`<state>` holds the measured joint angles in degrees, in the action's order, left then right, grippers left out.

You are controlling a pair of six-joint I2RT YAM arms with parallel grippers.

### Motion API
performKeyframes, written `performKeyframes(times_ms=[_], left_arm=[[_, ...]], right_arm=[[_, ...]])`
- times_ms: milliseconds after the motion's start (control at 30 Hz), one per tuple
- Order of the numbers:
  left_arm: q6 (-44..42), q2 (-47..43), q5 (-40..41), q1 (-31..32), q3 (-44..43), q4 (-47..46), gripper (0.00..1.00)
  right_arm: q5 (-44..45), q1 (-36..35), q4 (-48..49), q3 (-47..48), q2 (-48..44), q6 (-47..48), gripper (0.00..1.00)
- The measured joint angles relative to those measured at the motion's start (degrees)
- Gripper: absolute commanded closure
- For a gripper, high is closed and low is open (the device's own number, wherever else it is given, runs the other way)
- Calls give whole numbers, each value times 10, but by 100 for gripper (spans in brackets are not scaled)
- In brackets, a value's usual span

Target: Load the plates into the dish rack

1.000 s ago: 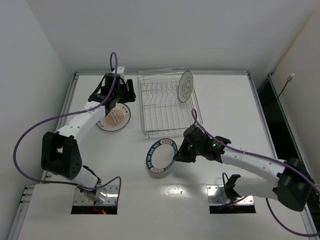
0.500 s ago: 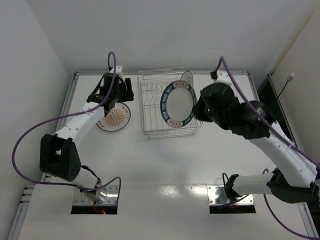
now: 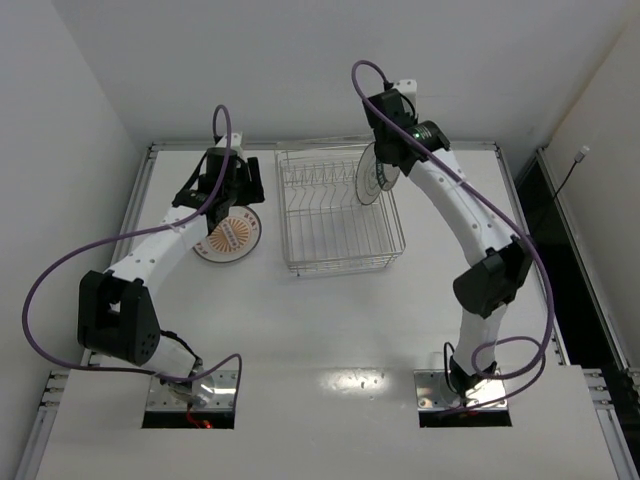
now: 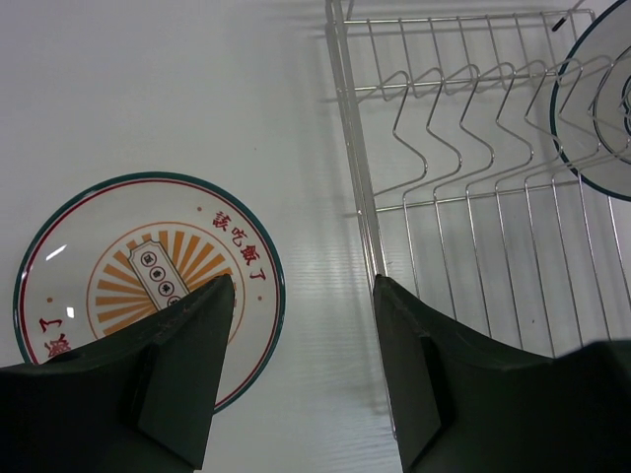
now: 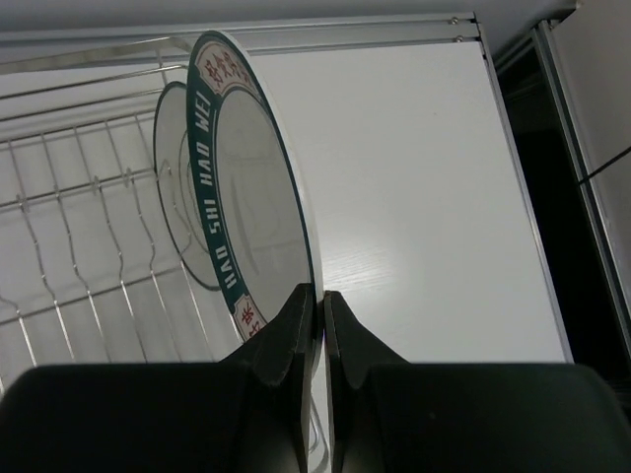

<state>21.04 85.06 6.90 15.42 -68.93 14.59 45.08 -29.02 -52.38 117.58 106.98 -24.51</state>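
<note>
Nearest to the arm bases, the white desk [image 3: 330, 330] carried none of the plates. A little farther, on the left side, the plate with the orange sunburst centre [image 4: 148, 281] lay flat on the desk, just beside the left rail of the silver wire dish rack [image 3: 340, 267] but not touching it. The left fingers [image 4: 187, 365] hung above this plate and were spread apart, with nothing between them. One finger was over the right part of the plate and the other was over the bare desk next to the rack.

Farther back, at the far right end of the rack, the right fingers [image 5: 291, 340] were pressed together on the upper rim of the plate with the dark teal lettered rim [image 5: 251, 187]. They held it upright on its edge, over the last tines. I could not tell whether its bottom edge already sat in a slot or was a little above the wires. Just left of it stood the plain white plate [image 5: 173, 187], upright in the rack and very near the held plate. Whether the two touched was not clear.

By my judgement, the task was around the middle. One plate was loaded, the second was at its place but not yet released, and the sunburst plate was not yet gripped. What was left was to seat and free the teal plate, then to lift the flat one and stand it between free tines.

By count there were three plates, one dish rack and two arms.
</note>
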Motion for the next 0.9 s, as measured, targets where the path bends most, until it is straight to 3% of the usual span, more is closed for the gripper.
performKeyframes(times_ms=[433, 900], left_arm=[[4, 30, -12, 0, 0, 0, 44], [4, 32, -13, 0, 0, 0, 44]], right_arm=[[-119, 38, 119, -13, 87, 47, 100], [-116, 38, 188, -78, 99, 49, 100]])
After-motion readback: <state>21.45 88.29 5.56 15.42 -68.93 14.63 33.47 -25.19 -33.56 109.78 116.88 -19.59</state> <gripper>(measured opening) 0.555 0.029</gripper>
